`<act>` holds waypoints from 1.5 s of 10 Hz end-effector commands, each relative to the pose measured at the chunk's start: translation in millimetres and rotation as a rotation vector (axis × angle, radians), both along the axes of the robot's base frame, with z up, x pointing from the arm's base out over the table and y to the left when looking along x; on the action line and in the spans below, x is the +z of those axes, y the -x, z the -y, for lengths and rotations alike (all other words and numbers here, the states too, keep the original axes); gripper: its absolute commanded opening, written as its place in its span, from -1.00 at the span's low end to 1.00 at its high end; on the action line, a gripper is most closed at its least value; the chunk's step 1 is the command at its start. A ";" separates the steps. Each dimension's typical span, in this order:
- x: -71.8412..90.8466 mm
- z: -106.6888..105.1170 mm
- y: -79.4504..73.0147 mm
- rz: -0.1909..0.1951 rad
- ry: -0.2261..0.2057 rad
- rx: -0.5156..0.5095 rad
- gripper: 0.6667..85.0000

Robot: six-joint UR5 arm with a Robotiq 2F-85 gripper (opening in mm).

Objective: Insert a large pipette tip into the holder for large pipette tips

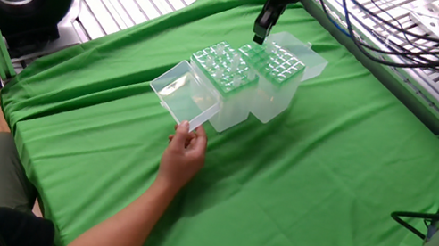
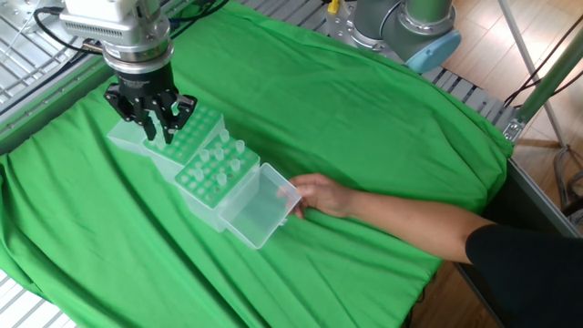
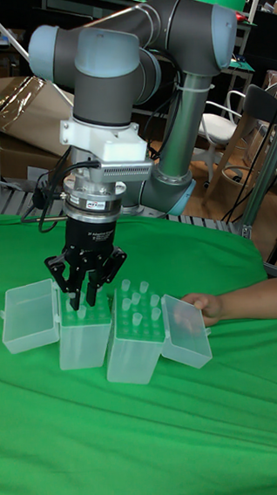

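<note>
Tall fixed view: gripper (image 3: pixel 83 300) above holder (image 3: pixel 84 339) (lid open).

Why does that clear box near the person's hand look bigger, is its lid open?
Open. The lid hangs swung out from the box toward the person's hand, leaving the grid top uncovered, with pipette tips standing in it.

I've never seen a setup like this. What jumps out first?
A big grey robot arm hangs over a green-draped table, its gripper low over one of two clear plastic boxes set side by side. A person's hand touches the open lid of the other box.
</note>
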State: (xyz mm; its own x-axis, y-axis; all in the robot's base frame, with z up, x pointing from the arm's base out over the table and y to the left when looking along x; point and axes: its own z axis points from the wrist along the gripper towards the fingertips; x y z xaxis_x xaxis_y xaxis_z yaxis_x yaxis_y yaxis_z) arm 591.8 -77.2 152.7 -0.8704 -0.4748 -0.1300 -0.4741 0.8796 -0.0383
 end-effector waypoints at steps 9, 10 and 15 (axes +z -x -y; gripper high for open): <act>-1.6 -9.2 -11.2 0.017 -0.021 -0.013 -0.29; -1.7 -9.2 -11.2 0.017 -0.021 -0.014 -0.29; -6.5 -10.3 -12.4 0.023 -0.024 -0.017 -0.29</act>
State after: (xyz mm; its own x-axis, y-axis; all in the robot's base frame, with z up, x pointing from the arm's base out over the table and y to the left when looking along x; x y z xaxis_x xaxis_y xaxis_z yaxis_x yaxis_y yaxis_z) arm 602.1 -69.5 147.5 -0.8739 -0.4632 -0.1477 -0.4633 0.8855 -0.0357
